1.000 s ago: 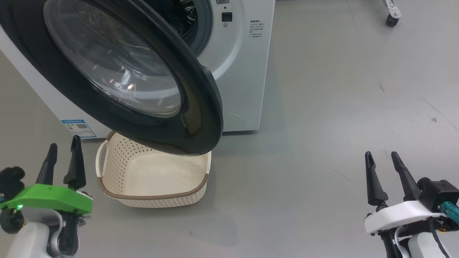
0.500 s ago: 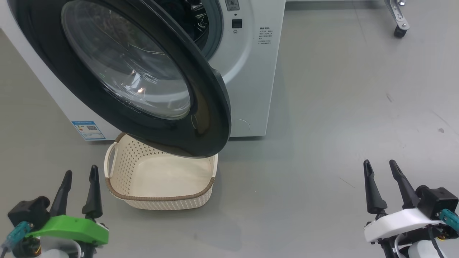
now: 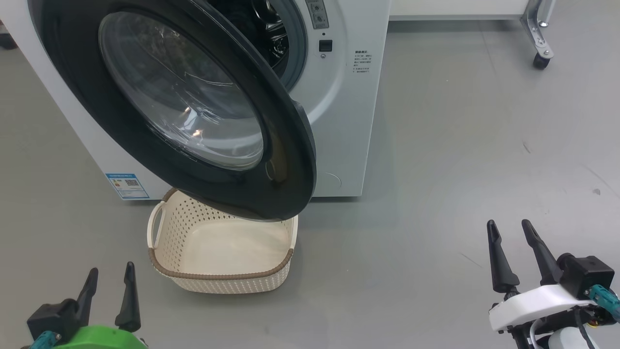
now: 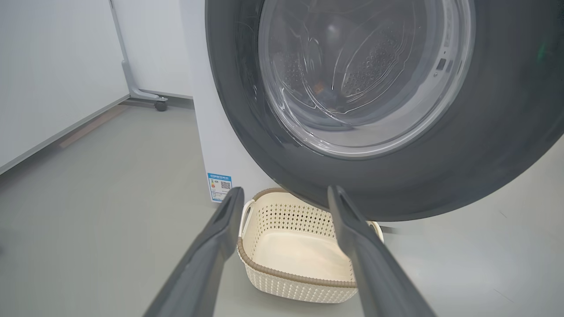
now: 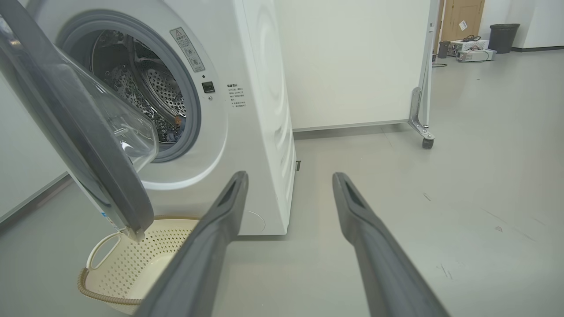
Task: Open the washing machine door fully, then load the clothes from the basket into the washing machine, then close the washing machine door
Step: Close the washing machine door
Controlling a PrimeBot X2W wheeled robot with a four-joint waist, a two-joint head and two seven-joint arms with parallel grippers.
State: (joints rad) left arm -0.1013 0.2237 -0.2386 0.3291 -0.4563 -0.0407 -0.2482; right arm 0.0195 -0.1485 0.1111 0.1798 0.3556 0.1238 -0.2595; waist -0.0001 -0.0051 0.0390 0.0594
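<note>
Left end effector (image 3: 110, 267) and right end effector (image 3: 507, 223) gape, empty. Swung shut, the black-rimmed round glass door (image 3: 184, 111), at 12 o'clock over the cream perforated plastic basket (image 3: 223, 286), could clip it; the clearance is unclear.

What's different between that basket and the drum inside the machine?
The basket is cream plastic; the drum is shiny steel. The basket sits on the floor under the open door; the drum sits inside the washing machine. The basket looks empty; the drum seems to hold some blue and orange clothes. Both are full of small holes.
</note>
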